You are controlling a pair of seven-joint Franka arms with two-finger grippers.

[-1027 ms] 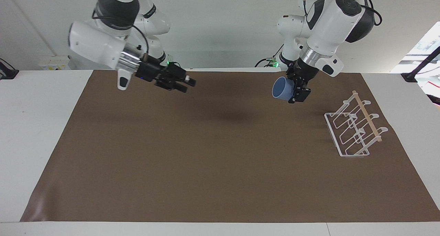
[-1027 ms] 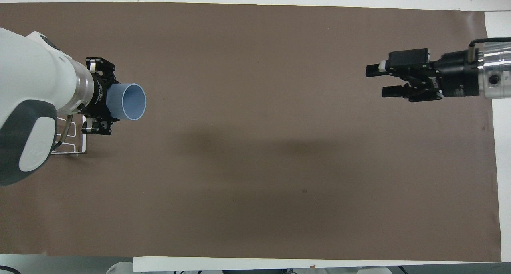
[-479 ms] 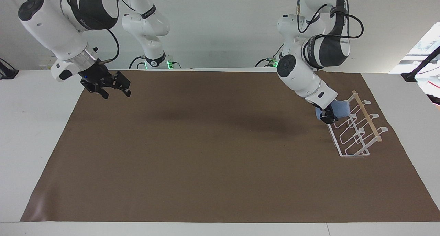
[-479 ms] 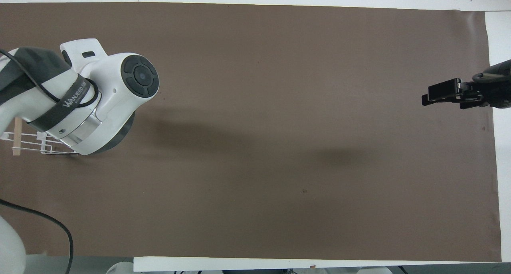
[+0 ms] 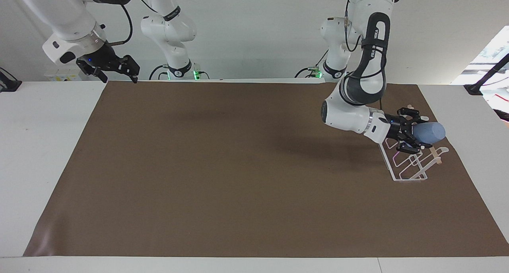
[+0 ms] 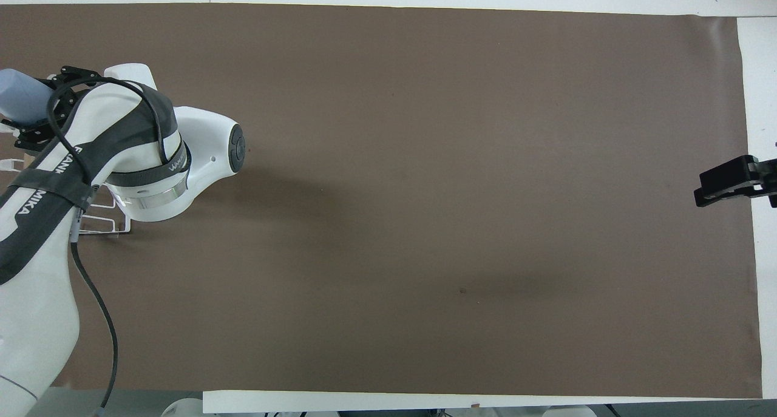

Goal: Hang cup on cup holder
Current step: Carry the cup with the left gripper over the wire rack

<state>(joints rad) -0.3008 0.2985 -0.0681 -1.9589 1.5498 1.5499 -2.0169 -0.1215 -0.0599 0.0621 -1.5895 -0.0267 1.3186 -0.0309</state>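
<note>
The light-blue cup (image 5: 430,132) is on its side in my left gripper (image 5: 414,132), which is shut on it near the rim. The cup's narrow base points toward the left arm's end of the table. The cup is over the upper prongs and wooden rod of the white wire cup holder (image 5: 408,166); I cannot tell whether they touch. In the overhead view the cup (image 6: 18,95) shows by the left gripper (image 6: 37,110), and the arm hides most of the cup holder (image 6: 103,221). My right gripper (image 5: 114,67) is open, empty and raised over the right arm's end of the table, where it waits; it also shows in the overhead view (image 6: 727,184).
A brown mat (image 5: 238,177) covers most of the white table (image 5: 43,146). The cup holder stands on the mat near its edge at the left arm's end.
The left arm has swung the cup from above the mat to over the cup holder and turned its base outward. The right gripper has drawn back toward its own end of the table.
</note>
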